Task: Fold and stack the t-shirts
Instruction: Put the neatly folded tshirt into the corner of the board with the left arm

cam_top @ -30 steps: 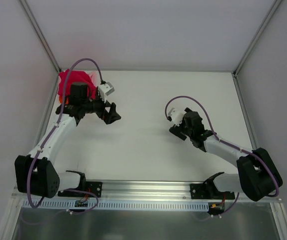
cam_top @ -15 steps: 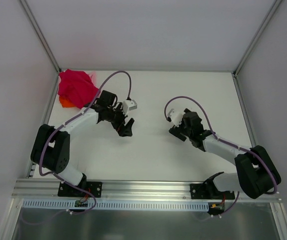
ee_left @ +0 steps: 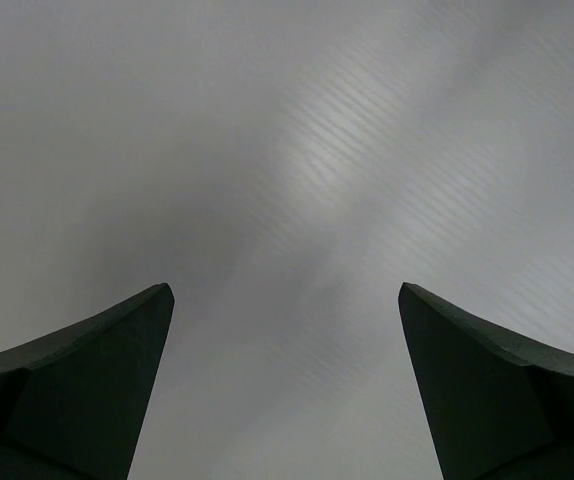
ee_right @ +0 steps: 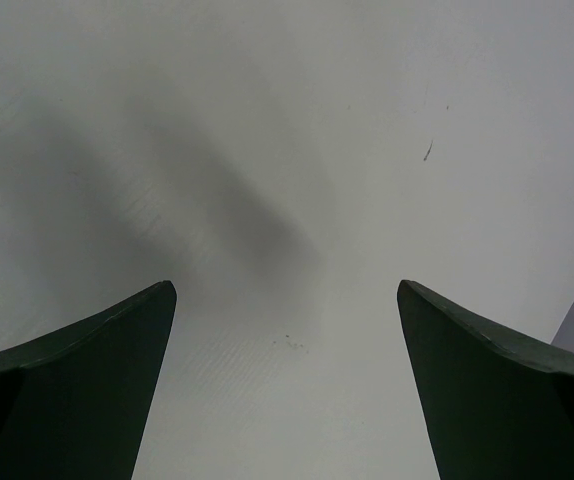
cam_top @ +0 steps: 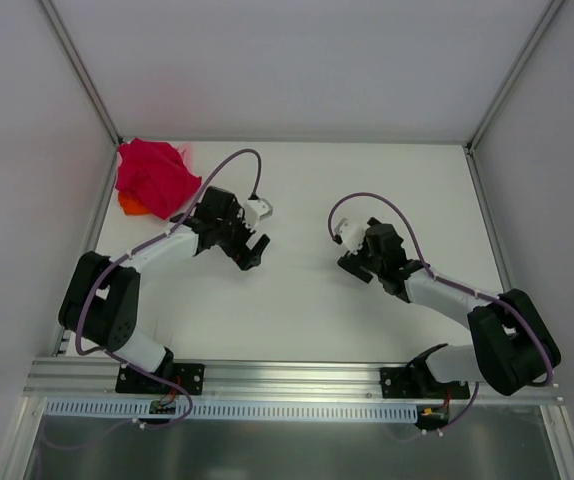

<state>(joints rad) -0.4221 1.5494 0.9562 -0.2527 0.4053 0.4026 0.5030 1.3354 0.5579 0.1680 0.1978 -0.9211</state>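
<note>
White bench point(cam_top: 307, 310) under soft, even light; pale grey walls point(cam_top: 287, 60) — metal posts point(cam_top: 79, 72) at the corners; an aluminium rail point(cam_top: 297, 375) along the near edge.

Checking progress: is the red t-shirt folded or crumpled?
Crumpled: the red t-shirt lies bunched at the far left, its outline irregular, with no straight folds.

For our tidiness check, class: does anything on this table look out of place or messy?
Yes: the crimson t-shirt lies crumpled in the far-left corner of the table, heaped over the orange t-shirt, neither folded nor neatly stacked.
</note>
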